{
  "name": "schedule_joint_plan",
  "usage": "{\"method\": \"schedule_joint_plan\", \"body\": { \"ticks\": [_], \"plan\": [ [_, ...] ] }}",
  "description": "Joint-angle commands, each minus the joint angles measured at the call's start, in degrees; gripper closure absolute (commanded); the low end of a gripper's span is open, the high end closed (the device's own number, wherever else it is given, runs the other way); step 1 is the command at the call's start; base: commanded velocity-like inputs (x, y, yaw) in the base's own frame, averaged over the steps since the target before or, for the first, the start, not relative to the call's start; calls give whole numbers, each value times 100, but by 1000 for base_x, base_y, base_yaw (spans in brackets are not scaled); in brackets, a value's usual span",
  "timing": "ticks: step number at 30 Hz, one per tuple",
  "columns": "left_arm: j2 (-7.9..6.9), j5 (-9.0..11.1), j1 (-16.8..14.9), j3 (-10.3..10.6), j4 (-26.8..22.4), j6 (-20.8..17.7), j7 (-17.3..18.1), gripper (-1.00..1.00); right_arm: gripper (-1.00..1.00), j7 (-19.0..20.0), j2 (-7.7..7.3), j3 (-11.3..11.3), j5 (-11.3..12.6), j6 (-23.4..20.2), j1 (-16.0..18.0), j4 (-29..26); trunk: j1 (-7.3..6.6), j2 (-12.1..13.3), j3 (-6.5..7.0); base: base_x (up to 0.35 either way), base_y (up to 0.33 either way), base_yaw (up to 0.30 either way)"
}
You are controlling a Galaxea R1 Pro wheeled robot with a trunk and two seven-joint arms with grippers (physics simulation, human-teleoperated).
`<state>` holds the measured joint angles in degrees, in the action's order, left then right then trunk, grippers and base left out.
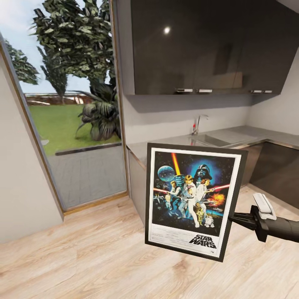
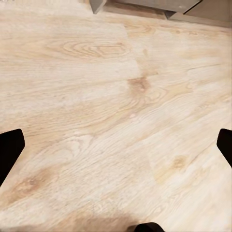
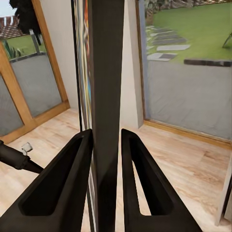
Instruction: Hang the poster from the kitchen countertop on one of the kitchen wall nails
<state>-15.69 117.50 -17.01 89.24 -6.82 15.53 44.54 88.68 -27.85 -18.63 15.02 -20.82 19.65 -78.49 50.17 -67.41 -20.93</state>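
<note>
Poster [image 1: 194, 200] held upright in mid-air, off the tabletop [image 1: 232, 139], low and centre-right in the head view, printed face toward the camera, tilted slightly so the top edge slopes down toward 3 o'clock. Gripped at its right edge, at about 3 o'clock from its middle, by the right gripper [image 1: 237, 219], arm reaching in from the right border. In the right wrist view, right gripper [image 3: 106, 137] with jaws clenched on the poster [image 3: 106, 72], seen edge-on as a dark frame strip running between the two black fingers [image 3: 67, 179], both touching the frame sides. Grey tabletop behind the poster at 12 to 2 o'clock, with inset sink [image 1: 220, 140] and chrome tap [image 1: 197, 123], dark cabinets [image 1: 199, 45] above on the grey wall. Large glass pane [image 1: 79, 104] at 10 o'clock, lawn and trees beyond. Light wood plank floor [image 1: 83, 257] below everything. In the left wrist view, left gripper [image 2: 118, 145] pointed down at bare plank floor [image 2: 106, 96], black fingertips [image 2: 9, 147] wide apart at opposite borders, jaws released, grasping nothing.
</note>
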Motion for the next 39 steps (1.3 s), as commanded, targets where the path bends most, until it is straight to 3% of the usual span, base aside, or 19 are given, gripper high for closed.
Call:
{"method": "schedule_joint_plan", "body": {
  "ticks": [1, 39],
  "plan": [
    [-5, 45, -5, 50, -12, 29, 2, -100, 100, 27, -1, -1, 10, -72, 4, 0, -22, 37, 12, 0, 0, 0],
    [-5, 45, -5, 58, -13, 29, 0, -100, 100, 27, -1, -1, 10, -71, 4, 0, -857, 1561, 694, 0, 0, 0]
  ]
}}
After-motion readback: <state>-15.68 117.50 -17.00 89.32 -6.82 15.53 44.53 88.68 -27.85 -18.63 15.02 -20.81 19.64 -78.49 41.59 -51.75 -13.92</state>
